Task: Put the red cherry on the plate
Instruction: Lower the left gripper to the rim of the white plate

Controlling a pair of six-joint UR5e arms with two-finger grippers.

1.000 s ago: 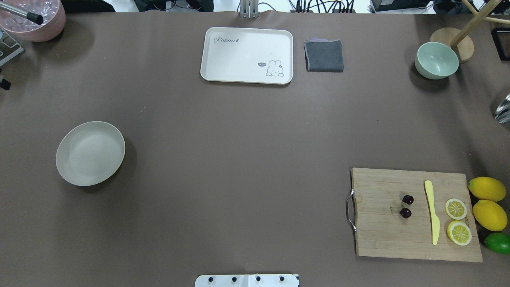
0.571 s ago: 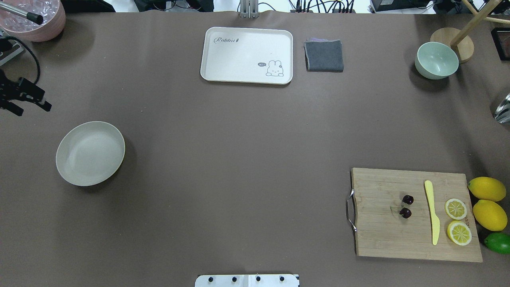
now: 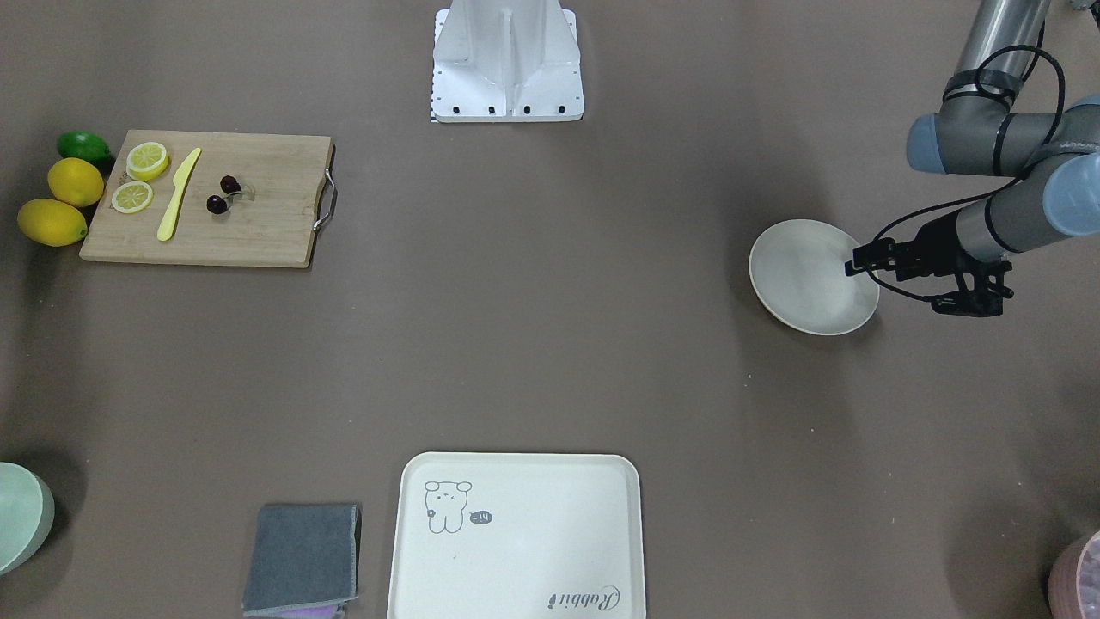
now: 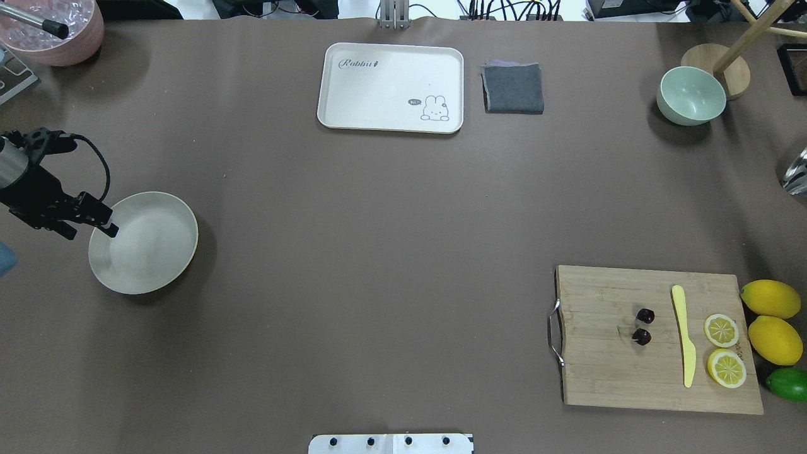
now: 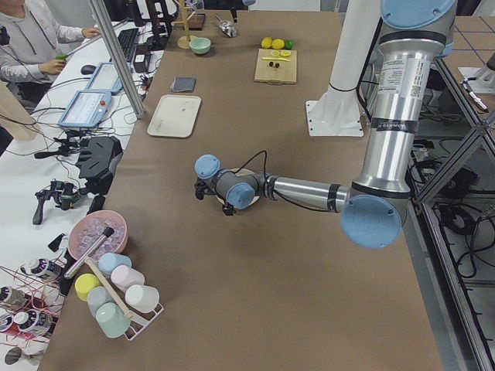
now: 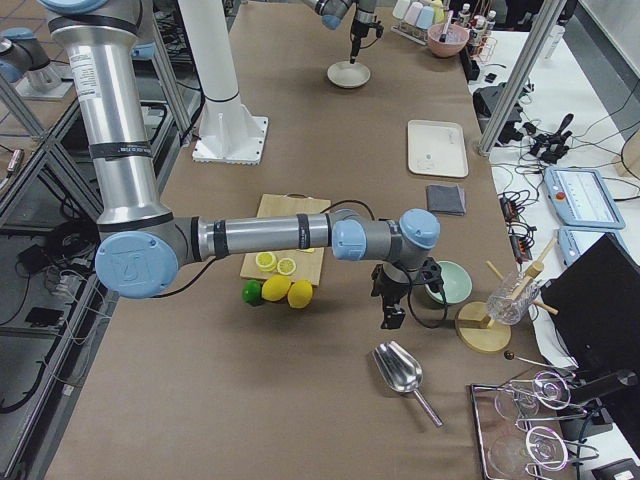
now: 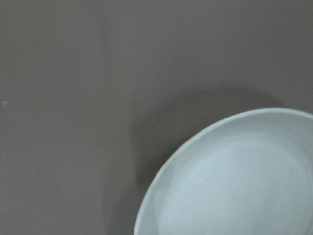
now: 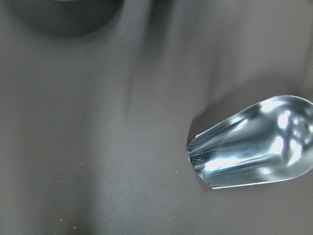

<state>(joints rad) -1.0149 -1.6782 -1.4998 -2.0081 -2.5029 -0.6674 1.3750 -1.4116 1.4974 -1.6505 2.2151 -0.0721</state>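
Cherry (image 4: 645, 316) lies on the board (image 4: 599, 372), well apart from the plate (image 4: 148, 252). Left gripper (image 4: 108, 226) hangs over the plate's edge and right gripper (image 6: 388, 312) is near the scoop (image 6: 400, 372). Fingers are open on both.

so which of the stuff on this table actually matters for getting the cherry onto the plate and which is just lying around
For the job: red cherry, lying on the cutting board; plate.

Just lying about: yellow knife, lemon halves, whole lemons, lime, rabbit tray, grey cloth, green bowl, metal scoop.
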